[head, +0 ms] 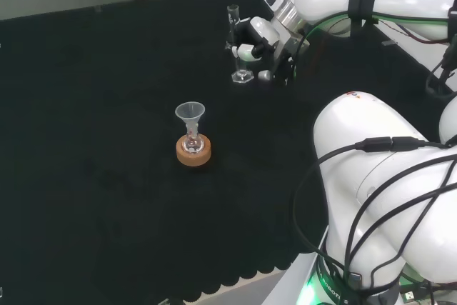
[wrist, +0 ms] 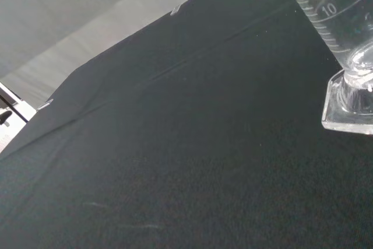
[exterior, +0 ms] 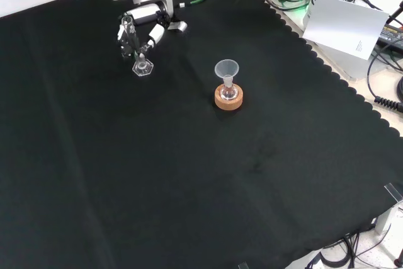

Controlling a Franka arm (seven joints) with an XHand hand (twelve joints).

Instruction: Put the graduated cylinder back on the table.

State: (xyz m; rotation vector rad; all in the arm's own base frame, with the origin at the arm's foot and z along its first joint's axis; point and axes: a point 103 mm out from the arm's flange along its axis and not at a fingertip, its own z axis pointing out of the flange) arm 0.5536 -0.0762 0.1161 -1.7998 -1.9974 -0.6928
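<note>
One graduated cylinder [head: 235, 41] stands upright in the head view, long axis vertical, its hexagonal foot on or just above the black surface [head: 93, 141], with the hand [head: 258, 46] beside it and its fingers curled round the tube. One funnel [head: 190, 114] sits in one small flask [head: 192, 143] on one cork ring [head: 193, 153], well apart. From the front, the cylinder's foot shows below the hand [exterior: 143, 20]. At the wrist, scale marks show on the cylinder [wrist: 335, 24], and its foot's edge.
</note>
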